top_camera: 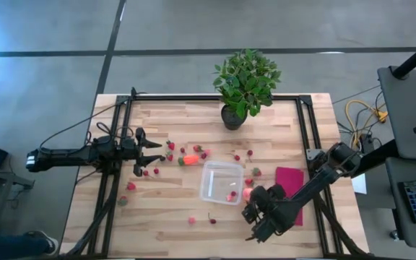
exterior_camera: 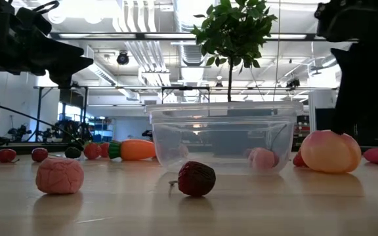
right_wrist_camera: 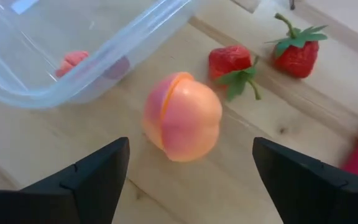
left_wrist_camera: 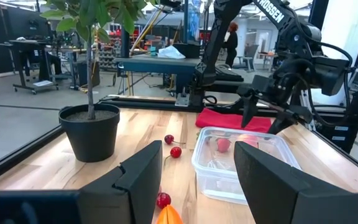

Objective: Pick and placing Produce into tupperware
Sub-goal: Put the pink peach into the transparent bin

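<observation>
1. The peach (right_wrist_camera: 182,116), a smooth round orange-pink fruit with a seam down one side, sits on the desk (top_camera: 157,217) just beside the tupperware (top_camera: 221,181), on the side towards the desk's right edge and near its front edge. It lies between the spread fingers of the right end effector (right_wrist_camera: 188,171), which is open and holds nothing.
2. Judging the step: this is the approach to grasp the peach. To do it well, centre the fingers on the widest part of the fruit, come down low enough to pinch below its middle, and close gently, since a round glossy skin may squirt out of a hard pinch.
3. Mind the tupperware rim close by; a finger catching it would likely shove the light, clear, rounded-square box. It is shallow and thin-walled, so the lift should clear the rim before moving across.
4. Inside the tupperware lie two small pieces, one pink and one dark red.
5. Two strawberries (right_wrist_camera: 227,61) with green leafy tops lie beside the peach, towards the magenta cloth (top_camera: 289,182).
6. More small red pieces dot the pale wooden planks, and an orange-red piece with a green top (top_camera: 188,159) lies near the middle.
7. The left end effector (top_camera: 150,152) waits open near the desk's left edge; a potted plant (top_camera: 243,85) stands at the back edge.
</observation>
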Motion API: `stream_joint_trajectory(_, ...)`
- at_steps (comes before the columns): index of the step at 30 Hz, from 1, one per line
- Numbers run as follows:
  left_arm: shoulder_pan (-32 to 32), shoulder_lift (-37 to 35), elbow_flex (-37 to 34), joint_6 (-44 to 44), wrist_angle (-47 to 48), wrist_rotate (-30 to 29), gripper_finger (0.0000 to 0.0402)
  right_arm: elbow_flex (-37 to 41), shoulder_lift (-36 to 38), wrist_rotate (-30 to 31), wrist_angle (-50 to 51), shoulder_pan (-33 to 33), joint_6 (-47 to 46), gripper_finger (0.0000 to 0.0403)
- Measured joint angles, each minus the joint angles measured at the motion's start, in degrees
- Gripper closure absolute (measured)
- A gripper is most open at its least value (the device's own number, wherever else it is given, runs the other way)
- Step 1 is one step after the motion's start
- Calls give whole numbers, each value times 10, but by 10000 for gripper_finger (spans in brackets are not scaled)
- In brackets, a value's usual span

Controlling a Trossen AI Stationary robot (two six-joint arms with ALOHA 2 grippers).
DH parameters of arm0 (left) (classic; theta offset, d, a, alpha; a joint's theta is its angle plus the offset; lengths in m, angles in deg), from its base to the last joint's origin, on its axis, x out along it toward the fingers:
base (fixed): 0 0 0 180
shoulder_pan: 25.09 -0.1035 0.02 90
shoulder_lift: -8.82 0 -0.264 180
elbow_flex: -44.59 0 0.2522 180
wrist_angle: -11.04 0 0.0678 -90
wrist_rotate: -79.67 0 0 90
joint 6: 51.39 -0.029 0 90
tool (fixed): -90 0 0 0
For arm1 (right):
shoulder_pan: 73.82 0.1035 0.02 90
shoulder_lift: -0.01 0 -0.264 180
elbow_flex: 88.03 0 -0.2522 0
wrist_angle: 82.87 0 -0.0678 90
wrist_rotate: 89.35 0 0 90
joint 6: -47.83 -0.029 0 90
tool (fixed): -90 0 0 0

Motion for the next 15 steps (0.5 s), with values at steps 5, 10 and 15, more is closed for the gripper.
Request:
stream_joint_trajectory(5,0,-1,0,0,0,0,214,9,0,-1,-57,-29,32,69)
stream_joint_trajectory(10,0,0,0,0,1,0,214,25,0,-1,-74,-62,40,70)
stream_joint_trajectory(15,0,-1,0,0,0,0,214,38,0,-68,-79,-86,38,73)
